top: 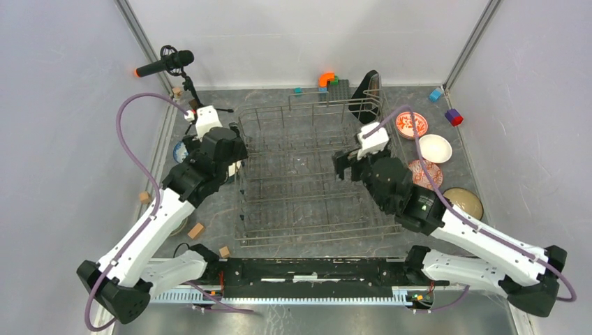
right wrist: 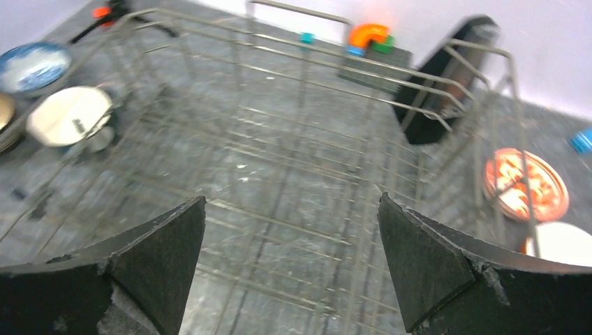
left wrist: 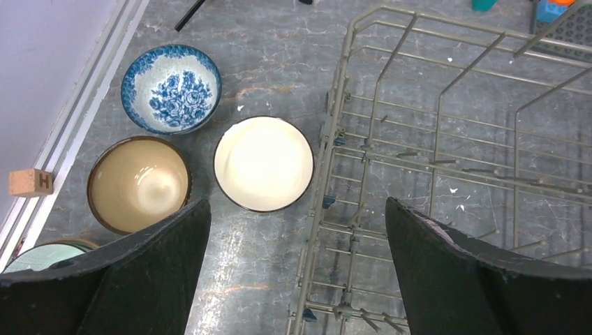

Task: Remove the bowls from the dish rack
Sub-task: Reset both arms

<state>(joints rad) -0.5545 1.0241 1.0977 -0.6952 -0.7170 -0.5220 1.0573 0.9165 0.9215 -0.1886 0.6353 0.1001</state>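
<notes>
The grey wire dish rack (top: 314,178) fills the table's middle, and no bowl shows inside it. Left of the rack (left wrist: 447,139) stand a blue-white bowl (left wrist: 171,88), a tan bowl (left wrist: 138,183), a cream bowl (left wrist: 263,163) and the rim of a mint bowl (left wrist: 42,255). On the right are a red-floral bowl (top: 411,125), a white bowl (top: 435,148), a red-lattice bowl (top: 424,174) and a tan bowl (top: 463,202). My left gripper (left wrist: 297,202) hangs open and empty over the rack's left edge, just short of the cream bowl. My right gripper (right wrist: 292,197) is open and empty above the rack's floor (right wrist: 279,139).
A black holder (top: 368,87) leans at the rack's far right corner. A microphone (top: 164,64) stands at the back left. Wooden blocks (top: 196,230) lie near the left arm. Coloured blocks (top: 326,78) sit along the back wall, with others (top: 454,116) at the right.
</notes>
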